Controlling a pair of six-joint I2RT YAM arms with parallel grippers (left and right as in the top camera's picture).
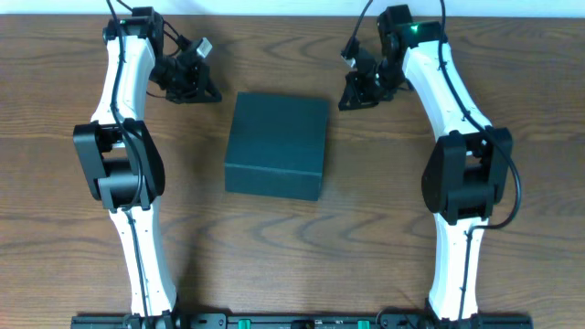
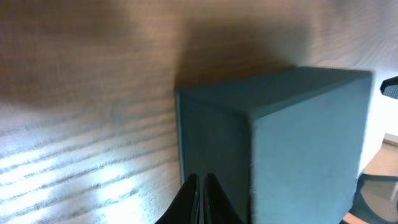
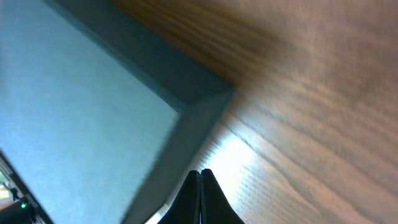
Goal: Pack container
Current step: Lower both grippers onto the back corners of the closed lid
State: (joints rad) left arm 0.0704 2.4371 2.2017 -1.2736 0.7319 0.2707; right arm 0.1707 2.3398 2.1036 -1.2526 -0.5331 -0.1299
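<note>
Left pincer and right pincer hang clenched, empty, flanking the closed container

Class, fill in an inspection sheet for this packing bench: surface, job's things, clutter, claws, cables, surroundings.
Surface: wooden table, bare grain, with glare in both wrist views.
Job's things: container, dark teal, lid closed, standing between the two arms; no goods to pack in view.
Clutter: nothing seen.
Claws: left claw shut and empty, beside one corner of the container; right claw shut and empty, beside another corner.
Cables: black cables loop by both wrists.
Surroundings: mounting rail along the near edge; otherwise nothing seen.
</note>
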